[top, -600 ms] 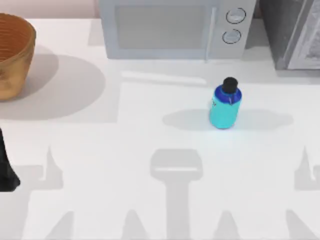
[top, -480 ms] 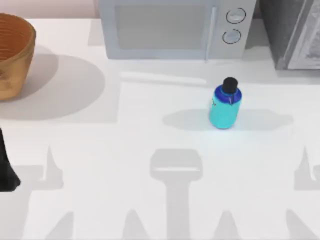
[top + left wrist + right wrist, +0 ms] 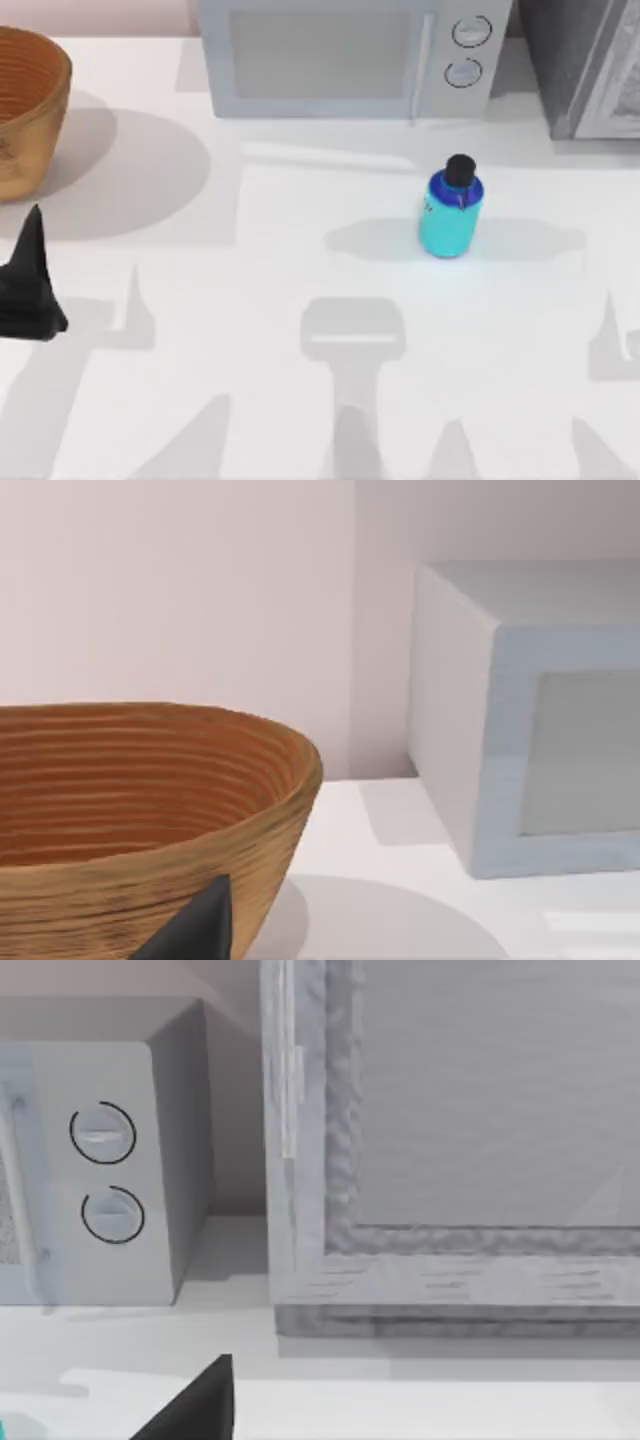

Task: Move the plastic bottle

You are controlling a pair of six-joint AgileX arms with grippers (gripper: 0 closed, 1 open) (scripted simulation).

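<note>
wicker basket (image 3: 25,105), microwave (image 3: 345,55) (door shut), white table (image 3: 250,400)

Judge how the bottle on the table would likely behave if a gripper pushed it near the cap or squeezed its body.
The bottle stands upright and looks squat, so a push near its cap might slide it rather than tip it, though tipping is possible. Its rounded body would probably roll if it fell. The smooth-looking sides may slip in a loose grip.

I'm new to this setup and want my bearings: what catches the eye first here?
The bright cyan plastic bottle stands upright right of the table's centre, just in front of the white microwave. A wicker basket sits at the far left, with the left gripper just in front of it.
</note>
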